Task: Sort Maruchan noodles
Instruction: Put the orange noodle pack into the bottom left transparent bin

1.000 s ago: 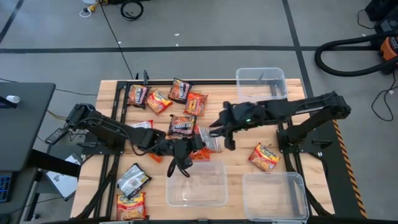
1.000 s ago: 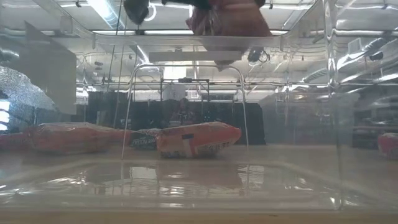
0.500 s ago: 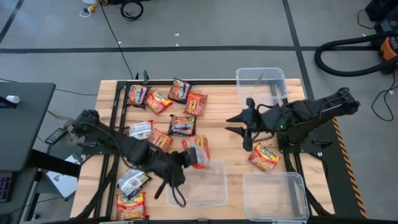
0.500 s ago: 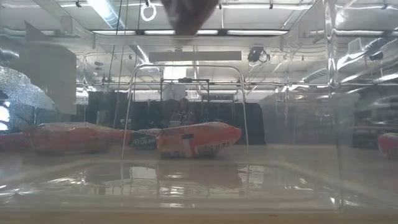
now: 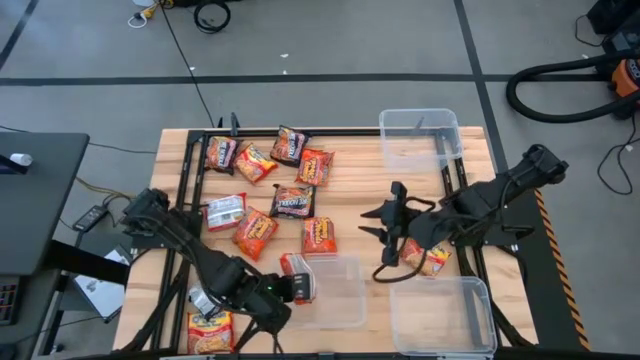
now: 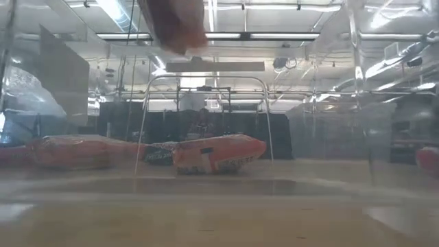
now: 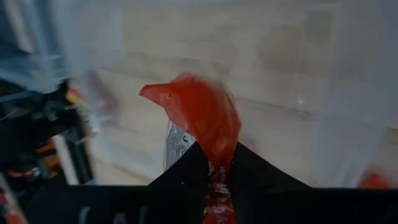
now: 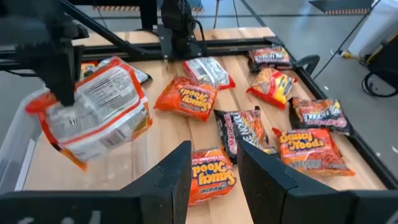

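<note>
Since a second ago, left gripper (image 5: 285, 291) has swung from mid-table to the near clear bin (image 5: 335, 300), taking the orange-red packet (image 5: 298, 289) with it. I'm seeing its fingers (image 7: 180, 180) pinching that packet's edge, the packet hanging over the bin's left rim. Right gripper (image 5: 382, 245) has pulled back toward its own side; I'm reading its fingers (image 8: 171, 177) as parted and empty, hovering beside a packet (image 5: 428, 255) lying on the table. Other noodle packets (image 5: 292, 200) are lying scattered across the middle and far-left of the table.
</note>
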Motion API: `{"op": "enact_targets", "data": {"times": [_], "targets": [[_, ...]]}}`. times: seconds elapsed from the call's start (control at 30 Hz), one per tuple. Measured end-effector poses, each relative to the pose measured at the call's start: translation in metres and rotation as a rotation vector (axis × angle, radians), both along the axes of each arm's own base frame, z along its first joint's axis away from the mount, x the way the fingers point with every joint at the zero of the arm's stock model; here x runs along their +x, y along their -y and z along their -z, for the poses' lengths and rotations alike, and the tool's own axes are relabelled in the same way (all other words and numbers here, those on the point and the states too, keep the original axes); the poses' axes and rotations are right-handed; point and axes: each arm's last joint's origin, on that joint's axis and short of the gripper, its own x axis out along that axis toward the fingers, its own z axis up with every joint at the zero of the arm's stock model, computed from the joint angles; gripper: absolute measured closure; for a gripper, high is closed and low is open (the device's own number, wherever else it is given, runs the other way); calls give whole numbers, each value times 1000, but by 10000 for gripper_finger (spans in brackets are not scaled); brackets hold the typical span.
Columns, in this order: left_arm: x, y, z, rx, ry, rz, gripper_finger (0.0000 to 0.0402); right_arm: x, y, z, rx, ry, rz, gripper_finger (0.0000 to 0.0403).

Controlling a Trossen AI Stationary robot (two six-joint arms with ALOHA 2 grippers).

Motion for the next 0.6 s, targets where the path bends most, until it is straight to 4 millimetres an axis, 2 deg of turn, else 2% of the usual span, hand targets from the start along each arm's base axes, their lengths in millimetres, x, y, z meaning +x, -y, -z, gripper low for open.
{"op": "enact_targets", "data": {"times": [0.13,0.23,0.4,0.6], "targets": [[14,-4,18,22,-75,33,352,10,-6,12,10,-40,4,269],[19,-6,24,39,-119,44,356,15,-11,20,9,-74,-13,269],[19,1,17,-24,-122,49,358,21,-18,30,-7,-106,-27,269],[12,14,6,-82,-87,31,359,20,-20,30,-6,-107,-35,269]]}}
